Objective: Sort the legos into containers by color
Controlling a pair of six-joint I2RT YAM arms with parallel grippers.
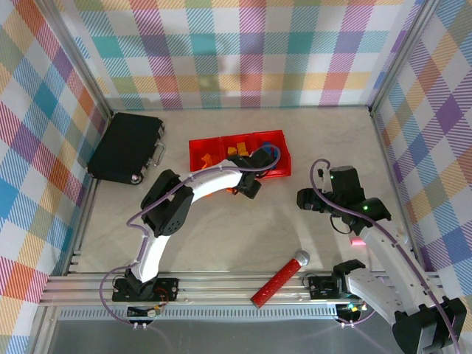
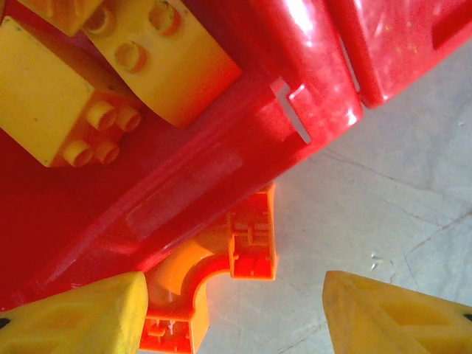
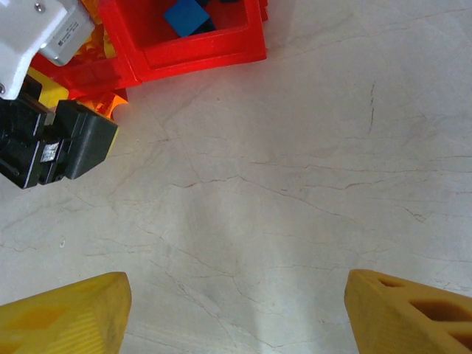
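The containers [image 1: 276,139] are a row of red bins at the back centre of the table. Yellow legos [image 2: 51,88] lie inside one bin [image 2: 221,140], and a blue lego [image 3: 184,15] lies in the end bin [image 3: 199,51]. An orange arched lego [image 2: 221,273] lies on the table against the bin's outer wall. My left gripper [image 2: 236,317] stands open around it, its left finger [image 2: 81,317] close to the brick and the right finger apart from it. My right gripper [image 3: 236,310] hangs open over bare table to the right of the bins.
A black case [image 1: 127,147] lies at the back left. Near the front edge rests a long red cylinder [image 1: 280,279] with a silver ball end. Checked walls enclose the table on three sides. The left gripper [image 1: 249,184] is at the bins' front wall, and the right gripper [image 1: 302,199] is mid-right.
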